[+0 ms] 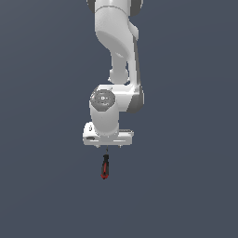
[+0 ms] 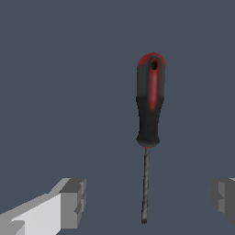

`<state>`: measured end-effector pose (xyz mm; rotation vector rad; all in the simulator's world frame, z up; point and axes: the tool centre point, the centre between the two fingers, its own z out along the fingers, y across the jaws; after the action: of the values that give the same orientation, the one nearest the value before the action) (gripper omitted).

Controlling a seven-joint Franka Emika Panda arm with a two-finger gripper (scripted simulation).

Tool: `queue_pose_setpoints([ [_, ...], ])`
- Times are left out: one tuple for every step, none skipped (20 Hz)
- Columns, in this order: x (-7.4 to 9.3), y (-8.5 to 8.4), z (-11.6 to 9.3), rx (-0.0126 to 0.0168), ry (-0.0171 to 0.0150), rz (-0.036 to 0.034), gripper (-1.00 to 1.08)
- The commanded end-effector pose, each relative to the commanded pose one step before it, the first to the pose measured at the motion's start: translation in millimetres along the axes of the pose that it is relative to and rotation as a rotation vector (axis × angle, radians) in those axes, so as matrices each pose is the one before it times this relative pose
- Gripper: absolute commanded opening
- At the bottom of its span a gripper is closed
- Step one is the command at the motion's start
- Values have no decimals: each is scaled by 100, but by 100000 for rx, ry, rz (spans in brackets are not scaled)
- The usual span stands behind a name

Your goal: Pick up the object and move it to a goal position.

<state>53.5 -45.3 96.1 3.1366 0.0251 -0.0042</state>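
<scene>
A: Where the white arm bends down over the plain dark surface, what lies beneath it?

B: The screwdriver lies flat on the surface, just in front of the gripper in the exterior view. Its red-and-black handle points away from the arm; its thin dark shaft points back towards the gripper.

A: How do the jaws stand?

B: Spread wide. In the wrist view, one grey fingertip and the other sit well apart, with the shaft's tip between them, nearer the second. Neither touches the screwdriver, and nothing is held.
</scene>
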Motion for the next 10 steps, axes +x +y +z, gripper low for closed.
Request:
queue_pose_setpoints([
  [670, 748, 1130, 207, 158, 335, 100],
  [189, 236, 375, 51, 19, 107, 100],
  [163, 233, 335, 58, 22, 124, 100],
  [144, 173, 302, 28, 11, 62, 100],
  [120, 175, 260, 40, 16, 88, 100],
  [101, 140, 222, 28, 11, 62, 100],
  [80, 123, 181, 28, 12, 62, 100],
  [60, 106, 140, 27, 12, 62, 100],
  [46, 44, 104, 0, 0, 0, 100],
  [28, 26, 63, 0, 0, 0, 100],
])
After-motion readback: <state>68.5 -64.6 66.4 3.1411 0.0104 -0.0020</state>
